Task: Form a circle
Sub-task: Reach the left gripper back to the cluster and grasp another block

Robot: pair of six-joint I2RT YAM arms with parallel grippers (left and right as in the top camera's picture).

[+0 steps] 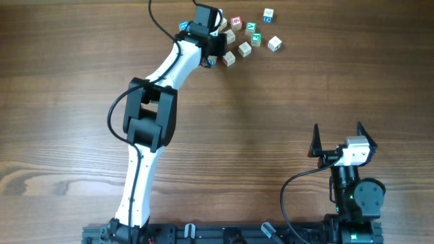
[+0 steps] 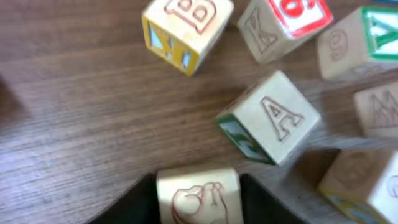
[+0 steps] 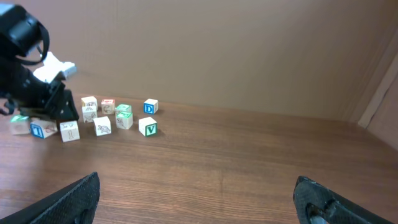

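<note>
No circle yet: the cubes (image 1: 245, 48) lie in a loose cluster; left tool (image 1: 218, 46) grips one cube (image 2: 198, 194), right tool (image 1: 337, 135) gapes empty.

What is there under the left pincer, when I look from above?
The left pincer clasps one pale cube with a red engraved picture on top. Its sides and underside are covered.

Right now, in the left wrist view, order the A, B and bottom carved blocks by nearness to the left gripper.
1. Carved block: bottom centre, between the fingers of the left gripper.
2. A block: right of centre.
3. B block: top, leftward.
</note>
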